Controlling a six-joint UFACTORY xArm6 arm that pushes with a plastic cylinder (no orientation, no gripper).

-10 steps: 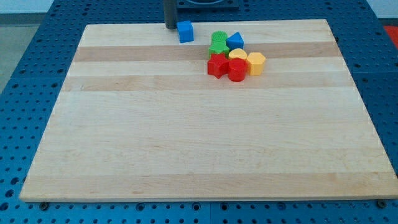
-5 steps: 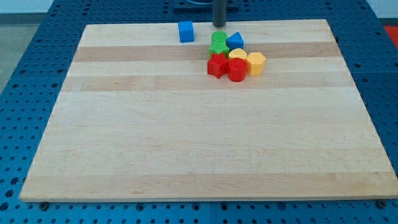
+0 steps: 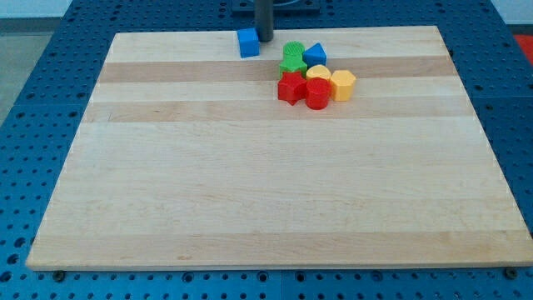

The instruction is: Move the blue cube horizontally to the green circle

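The blue cube (image 3: 248,42) sits near the top edge of the wooden board (image 3: 275,192), left of the cluster. My tip (image 3: 265,39) stands just right of the cube, close to or touching its right side. The green circle (image 3: 293,52) lies at the top left of the cluster, to the cube's right, with a second green block (image 3: 291,65) just below it.
The cluster also holds a blue triangular block (image 3: 315,55), a red star-like block (image 3: 291,87), a red block (image 3: 317,93), a yellow heart-like block (image 3: 318,73) and a yellow block (image 3: 343,84). A blue perforated table (image 3: 33,100) surrounds the board.
My tip went from the cube's left across to above the green circle, then came back left to the cube's right side. The blue cube has hardly moved.
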